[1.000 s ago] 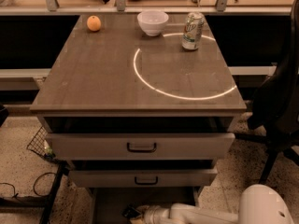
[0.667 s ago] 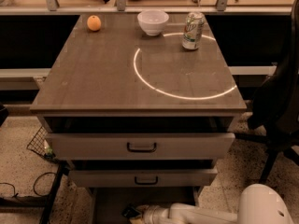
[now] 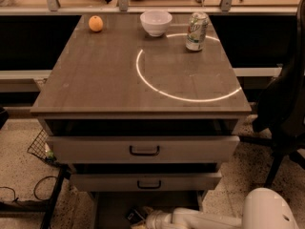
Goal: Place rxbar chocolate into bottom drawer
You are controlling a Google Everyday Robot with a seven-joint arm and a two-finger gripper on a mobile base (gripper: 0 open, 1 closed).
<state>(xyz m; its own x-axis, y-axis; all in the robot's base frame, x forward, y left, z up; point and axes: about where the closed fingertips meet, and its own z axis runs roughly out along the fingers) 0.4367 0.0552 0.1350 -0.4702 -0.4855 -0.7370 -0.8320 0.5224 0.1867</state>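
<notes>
The bottom drawer is pulled out at the foot of the cabinet, and its grey floor shows below the two upper drawers. My gripper reaches in from the lower right on a white arm and sits low over the drawer floor, at the bottom edge of the view. A small dark shiny thing with pale markings, the rxbar chocolate, lies at the gripper's tip inside the drawer. I cannot tell whether it is held or resting on the floor.
On the cabinet top stand an orange, a white bowl and a green soda can. The two upper drawers are slightly open. A dark chair stands at the right, with a wire basket and cables at the left.
</notes>
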